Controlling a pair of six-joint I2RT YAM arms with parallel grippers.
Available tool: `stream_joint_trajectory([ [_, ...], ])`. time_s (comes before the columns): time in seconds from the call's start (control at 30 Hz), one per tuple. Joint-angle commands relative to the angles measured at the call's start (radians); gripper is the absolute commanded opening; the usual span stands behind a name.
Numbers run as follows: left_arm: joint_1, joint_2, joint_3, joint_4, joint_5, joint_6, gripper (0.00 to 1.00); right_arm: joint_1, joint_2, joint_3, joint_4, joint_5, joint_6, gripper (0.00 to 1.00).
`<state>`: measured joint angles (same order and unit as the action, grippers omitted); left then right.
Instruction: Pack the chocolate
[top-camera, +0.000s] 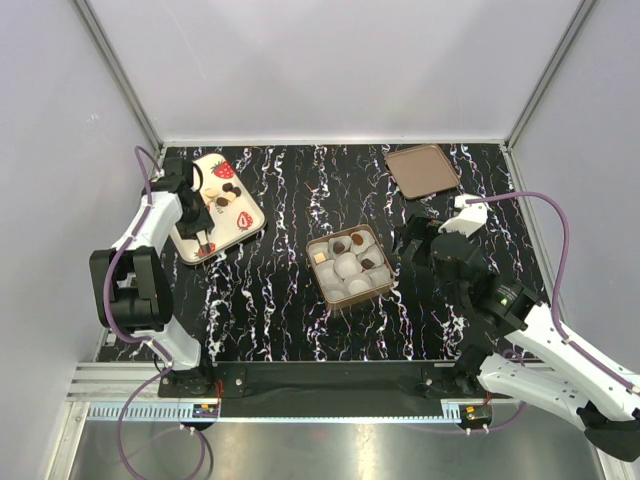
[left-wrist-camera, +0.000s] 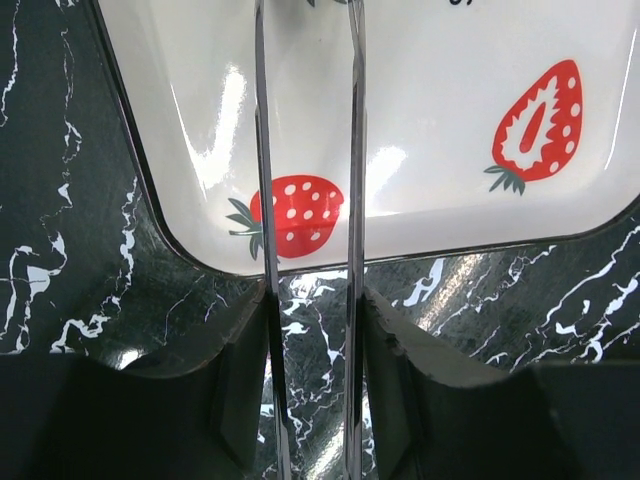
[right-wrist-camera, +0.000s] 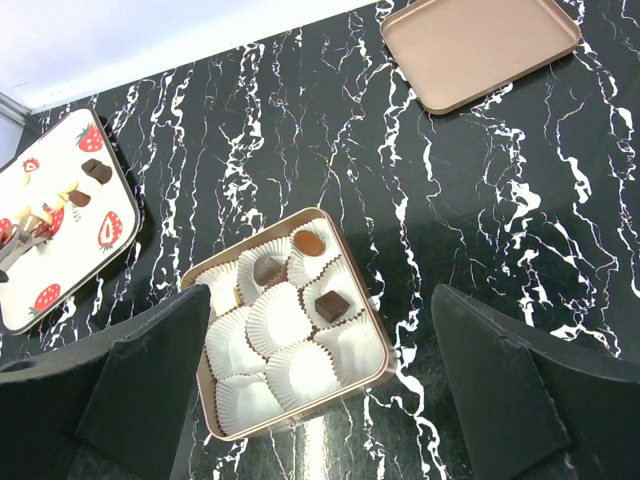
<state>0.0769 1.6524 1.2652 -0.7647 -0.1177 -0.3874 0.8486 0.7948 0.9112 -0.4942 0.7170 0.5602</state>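
Observation:
Several small chocolates (top-camera: 224, 197), dark and cream, lie on a white tray with strawberry prints (top-camera: 245, 212) at the left. My left gripper (top-camera: 206, 243) reaches over that tray. In the left wrist view its two thin metal blades (left-wrist-camera: 262, 150) run side by side a narrow gap apart, over a strawberry print (left-wrist-camera: 296, 213), and their tips leave the picture at the top. A gold box (top-camera: 385, 283) of white paper cups sits mid-table, with three dark or brown chocolates (right-wrist-camera: 331, 305) and a cream sliver in it. My right gripper (right-wrist-camera: 320, 300) hovers open just right of the box, holding nothing.
The box's flat copper lid (top-camera: 422, 170) lies at the far right. Grey walls with metal frame posts close in the black marbled table (top-camera: 280, 320) on three sides. Purple cables trail from both arms.

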Motion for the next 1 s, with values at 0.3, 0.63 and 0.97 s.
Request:
stream_joint_trajectory([
  [0.3,-0.037,-0.166,0.066,-0.062,0.003,0.035,0.39,-0.006,0.000,0.025,0.017,0.015,-0.002,1.00],
  [0.63,-0.493,-0.295,0.048,-0.090,0.032,-0.011,0.38,-0.006,-0.002,0.011,0.000,0.021,0.035,1.00],
  [0.97,-0.884,-0.269,0.042,-0.053,-0.033,-0.191,0.38,-0.006,-0.008,0.023,-0.024,0.033,0.043,1.00],
])
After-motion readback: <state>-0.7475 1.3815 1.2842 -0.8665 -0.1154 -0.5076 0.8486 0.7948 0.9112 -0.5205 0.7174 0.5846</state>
